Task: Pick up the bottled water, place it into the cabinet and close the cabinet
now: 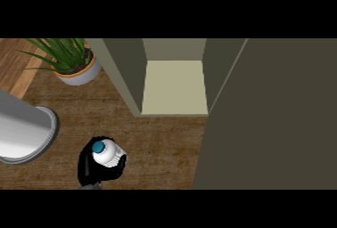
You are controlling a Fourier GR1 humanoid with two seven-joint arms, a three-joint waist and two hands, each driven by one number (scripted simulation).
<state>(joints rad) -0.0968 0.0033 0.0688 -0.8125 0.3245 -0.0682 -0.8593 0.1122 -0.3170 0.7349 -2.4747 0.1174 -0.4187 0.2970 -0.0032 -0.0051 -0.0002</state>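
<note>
Left hand [89, 165] curled round the bottled water [107, 153], near-left on the counter [158, 142], blue cap up. Bottle probably light, stiff, slick-sided; best held mid-body, upright. Open cabinet [174, 84] sits far, door [276, 120] at right.

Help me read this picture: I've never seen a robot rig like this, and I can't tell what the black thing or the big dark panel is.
The camera sits at the robot's head, looking steeply down at a brown counter. The black shape at the lower left is the robot's left hand, curled round a water bottle seen from above: the white round part is the bottle, the blue spot its cap. The right hand does not show. Ahead is an open cabinet with a pale, bare shelf inside. The large dark panel on the right is its open door. At the upper left stands a potted plant, and the grey round thing at the left edge is some container.
</note>
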